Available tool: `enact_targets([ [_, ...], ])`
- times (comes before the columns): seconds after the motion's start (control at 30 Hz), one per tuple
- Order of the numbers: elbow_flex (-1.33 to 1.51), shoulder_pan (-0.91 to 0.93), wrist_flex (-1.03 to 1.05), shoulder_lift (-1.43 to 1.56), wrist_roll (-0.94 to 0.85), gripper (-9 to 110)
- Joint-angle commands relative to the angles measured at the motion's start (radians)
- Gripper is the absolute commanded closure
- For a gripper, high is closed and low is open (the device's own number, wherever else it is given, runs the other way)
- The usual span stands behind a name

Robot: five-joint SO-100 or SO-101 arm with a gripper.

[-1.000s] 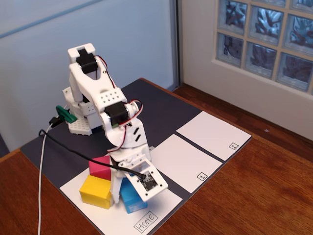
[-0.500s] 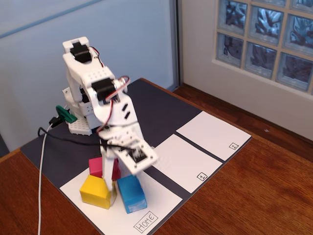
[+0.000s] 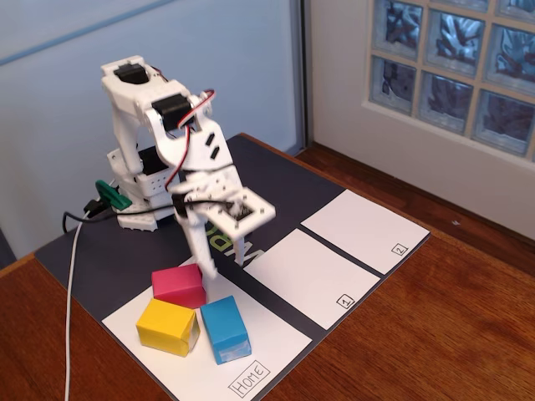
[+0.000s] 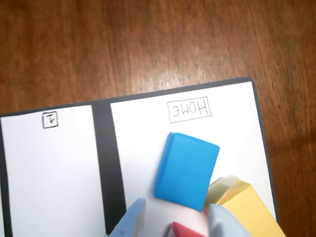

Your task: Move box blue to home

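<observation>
The box blue (image 3: 224,328) lies flat on home (image 3: 276,338), the white sheet with the boxed "Home" label (image 3: 249,378), beside the yellow block (image 3: 167,327) and in front of the pink block (image 3: 179,285). My gripper (image 3: 226,262) hangs open above and behind the blocks, touching none of them. In the wrist view the box blue (image 4: 186,170) sits just ahead of my open gripper (image 4: 175,223), with nothing between the fingers (image 4: 131,222). The "Home" label (image 4: 189,108) reads upside down beyond it.
Two smaller white sheets marked 1 (image 3: 313,276) and 2 (image 3: 364,230) lie to the right on the dark mat (image 3: 276,184). A white cable (image 3: 71,292) runs down the left. Bare wooden table (image 3: 435,326) surrounds the mat.
The gripper has let go of the box blue, risen and pulled back toward the arm's base. The box blue stays on the Home sheet.
</observation>
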Motion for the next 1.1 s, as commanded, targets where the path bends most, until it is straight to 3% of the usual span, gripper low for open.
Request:
enact_targets([
  [0.0, 0.071, -0.046, 0.002, 0.146, -0.008, 97],
  [0.07, 0.118, -0.066, 0.002, 0.192, -0.008, 102],
  [0.37, 0.310, -0.173, 0.008, 0.410, 0.018, 102],
  [0.73, 0.350, -0.347, 0.380, 0.634, 0.141, 102],
  [1.07, 0.614, -0.333, 0.394, 0.864, 0.107, 102],
])
